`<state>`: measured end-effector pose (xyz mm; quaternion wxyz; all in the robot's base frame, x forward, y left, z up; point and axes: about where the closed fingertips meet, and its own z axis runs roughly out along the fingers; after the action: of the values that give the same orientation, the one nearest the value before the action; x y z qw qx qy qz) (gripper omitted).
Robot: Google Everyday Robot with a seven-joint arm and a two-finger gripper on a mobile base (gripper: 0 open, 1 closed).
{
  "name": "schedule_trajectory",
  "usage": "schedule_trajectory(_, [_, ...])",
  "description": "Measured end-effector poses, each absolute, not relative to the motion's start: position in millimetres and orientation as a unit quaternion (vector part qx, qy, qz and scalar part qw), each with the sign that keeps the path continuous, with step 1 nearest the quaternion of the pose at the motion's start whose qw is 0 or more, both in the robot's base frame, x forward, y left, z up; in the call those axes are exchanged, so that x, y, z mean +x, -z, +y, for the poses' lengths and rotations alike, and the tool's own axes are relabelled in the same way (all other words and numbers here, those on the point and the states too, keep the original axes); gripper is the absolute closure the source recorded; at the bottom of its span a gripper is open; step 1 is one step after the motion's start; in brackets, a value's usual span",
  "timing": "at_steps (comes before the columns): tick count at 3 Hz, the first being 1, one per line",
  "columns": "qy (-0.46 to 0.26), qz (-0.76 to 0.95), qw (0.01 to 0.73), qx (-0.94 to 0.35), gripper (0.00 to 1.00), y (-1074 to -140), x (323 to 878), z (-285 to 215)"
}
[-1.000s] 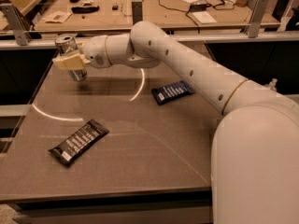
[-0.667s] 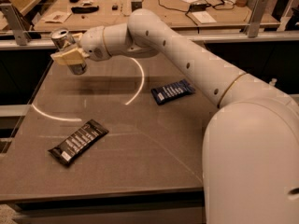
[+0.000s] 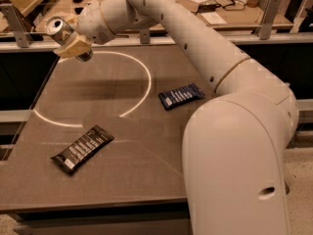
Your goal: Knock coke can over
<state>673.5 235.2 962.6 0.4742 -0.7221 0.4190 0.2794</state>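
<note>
The can (image 3: 58, 27) sits in the upper left of the frame, over the far left corner of the table (image 3: 146, 151). It is slim and silvery-grey, and it is tipped hard over. Its shiny rimmed top faces up and to the left, toward the camera, and its darker lower end points down and to the right. The gripper (image 3: 72, 46) is clamped on the can, with a tan finger (image 3: 73, 47) lying across the middle of its body. That finger hides most of the can's side, so no label can be read. The other finger is behind the can and partly in sight. The can's lower end hangs clear above the table.

The white arm (image 3: 195, 48) runs from the gripper across the top of the frame. It ends in a bulky shell at lower right, which is cut off by the bottom edge and covers the table's near right corner.

A black wrapper (image 3: 82, 150) lies flat at lower left of the table, and a blue wrapper (image 3: 181, 96) lies near its centre, well apart from the black one and from the can. A bright curved line of light (image 3: 145, 77) crosses the table between them.
</note>
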Motion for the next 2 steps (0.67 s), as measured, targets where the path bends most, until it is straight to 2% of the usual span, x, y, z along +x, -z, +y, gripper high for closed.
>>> schedule_trajectory(2, [-0.171, 0.298, 0.39, -0.854, 1.0, -969.4, 639.5, 214.3])
